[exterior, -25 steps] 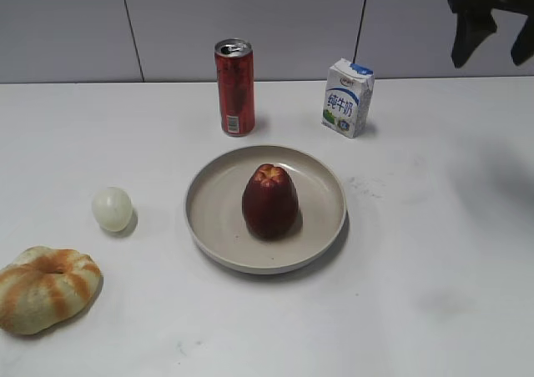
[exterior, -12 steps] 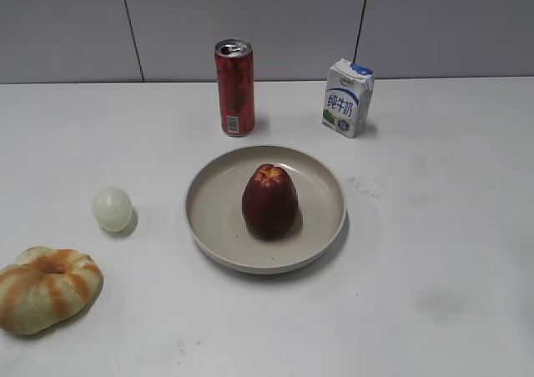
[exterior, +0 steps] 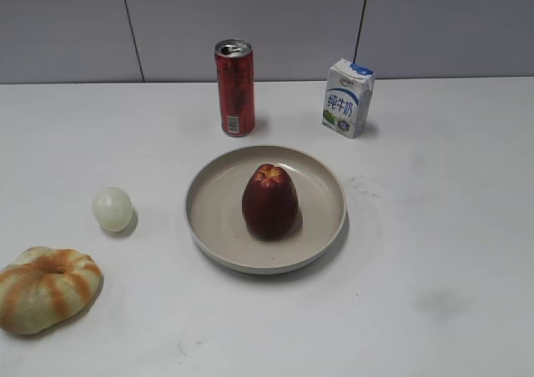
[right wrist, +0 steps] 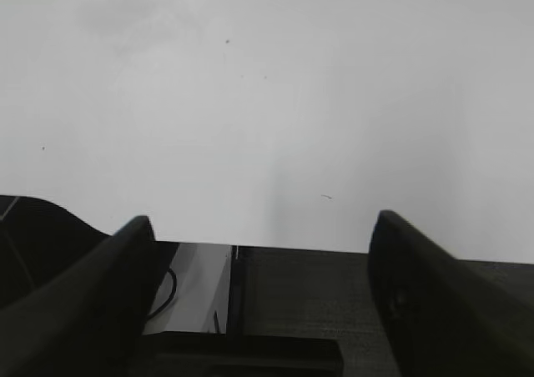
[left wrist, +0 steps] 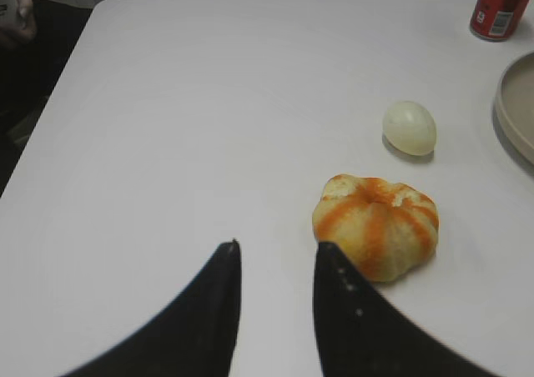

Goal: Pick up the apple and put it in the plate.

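The dark red apple (exterior: 269,200) stands upright in the middle of the beige plate (exterior: 327,227) at the table's centre. Neither gripper shows in the exterior view. In the left wrist view my left gripper (left wrist: 275,245) is open and empty above bare table, just left of the bread ring; the plate's rim (left wrist: 516,106) shows at the right edge. In the right wrist view my right gripper (right wrist: 263,218) is wide open and empty over the table's edge, far from the apple.
A red can (exterior: 235,87) and a milk carton (exterior: 347,97) stand behind the plate. A pale round ball (exterior: 112,208) and an orange-striped bread ring (exterior: 46,288) lie at the left; both show in the left wrist view, ball (left wrist: 410,128), ring (left wrist: 375,223).
The right arm, seen at the top right a second ago, has left the exterior view. The apple and plate have not moved.
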Action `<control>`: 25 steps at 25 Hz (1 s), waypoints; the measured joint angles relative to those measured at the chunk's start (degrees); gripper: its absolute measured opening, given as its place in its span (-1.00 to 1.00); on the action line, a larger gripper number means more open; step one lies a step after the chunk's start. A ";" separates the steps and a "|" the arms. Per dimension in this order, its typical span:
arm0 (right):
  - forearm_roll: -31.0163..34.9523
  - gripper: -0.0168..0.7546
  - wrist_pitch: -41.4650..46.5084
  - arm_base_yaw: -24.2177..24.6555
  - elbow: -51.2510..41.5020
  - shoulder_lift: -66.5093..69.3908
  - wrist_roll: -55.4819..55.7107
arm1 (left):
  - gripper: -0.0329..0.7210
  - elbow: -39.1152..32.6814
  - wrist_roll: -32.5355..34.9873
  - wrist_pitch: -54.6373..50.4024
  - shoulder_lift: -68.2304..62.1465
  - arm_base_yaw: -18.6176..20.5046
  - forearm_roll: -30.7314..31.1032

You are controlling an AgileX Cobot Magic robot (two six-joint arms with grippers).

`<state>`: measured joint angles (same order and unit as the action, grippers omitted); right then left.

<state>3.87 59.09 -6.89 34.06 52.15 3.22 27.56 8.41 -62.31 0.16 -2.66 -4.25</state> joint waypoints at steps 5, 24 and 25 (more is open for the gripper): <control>0.00 0.58 -0.06 0.00 -4.21 -8.13 0.00 | -0.29 0.00 0.00 0.00 0.00 0.00 0.00; 0.00 0.58 0.69 0.00 -5.22 -38.54 -0.06 | -0.29 0.00 0.00 0.00 0.00 0.00 0.00; 0.00 0.58 0.75 0.00 -5.22 -39.58 -0.06 | -0.29 0.00 0.00 0.00 0.00 0.00 0.00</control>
<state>3.87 59.84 -6.89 28.84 12.56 3.16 27.56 8.41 -62.31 0.16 -2.66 -4.25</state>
